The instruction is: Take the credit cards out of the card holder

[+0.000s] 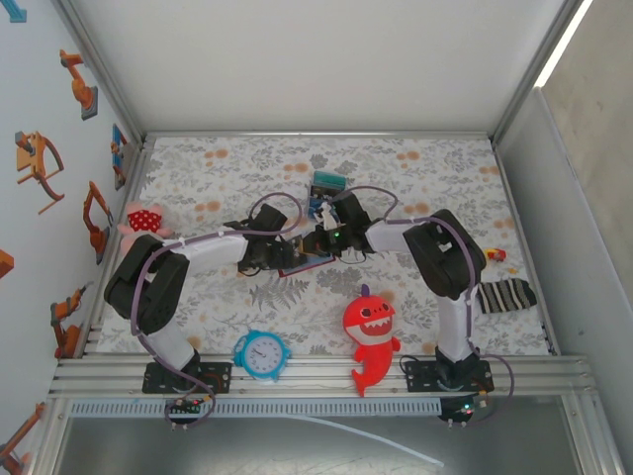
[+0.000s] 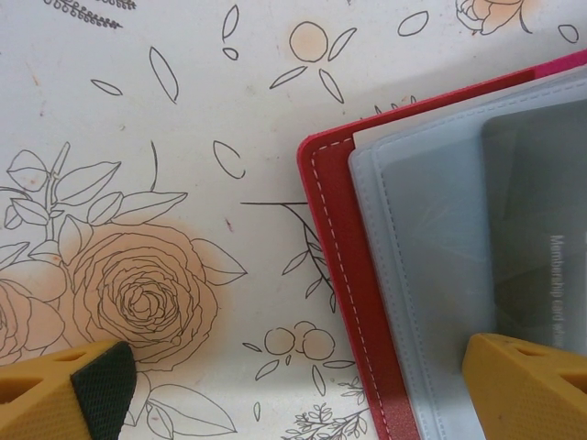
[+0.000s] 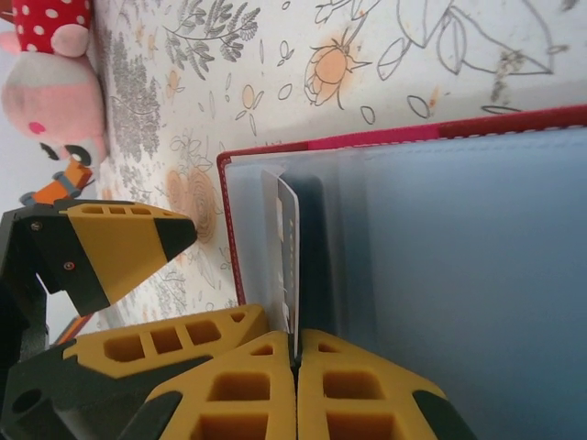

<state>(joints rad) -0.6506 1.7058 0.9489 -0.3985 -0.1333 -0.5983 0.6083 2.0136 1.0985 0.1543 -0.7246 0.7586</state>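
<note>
The card holder (image 3: 431,293) lay open on the flowered bench (image 2: 138,110), at the centre of the top view where both arms met over it. Its dark red cover framed pale blue-grey plastic sleeves.

The right pincer (image 3: 295,353) was clenched on the near end of a pale card (image 3: 288,238). In the right wrist view this card stood on edge and part-way out of a sleeve, close to the holder's left rim. Gripping only the card's end probably let it slide out along the line of the pocket without the sleeve being caught too.

The left pincer (image 2: 293,367) was released, with its fingers spread wide. In the lower part of the left wrist view it straddled the holder's red stitched edge, one finger over bare bench at lower left and the other over a sleeve at lower right. That placement looked meant to pin the light holder flat so it would not drag along with the card. Whether the finger actually pressed on the sleeve could not be told.

A grey card (image 2: 541,211) printed "Membership card" sat tucked inside a sleeve at the right of that view, so the holder was not yet emptied. In the top view a teal card (image 1: 327,182) lay out on the bench above the holder. What seemed to be a blue card (image 1: 318,206) lay just below it, near the right arm's wrist.
</note>
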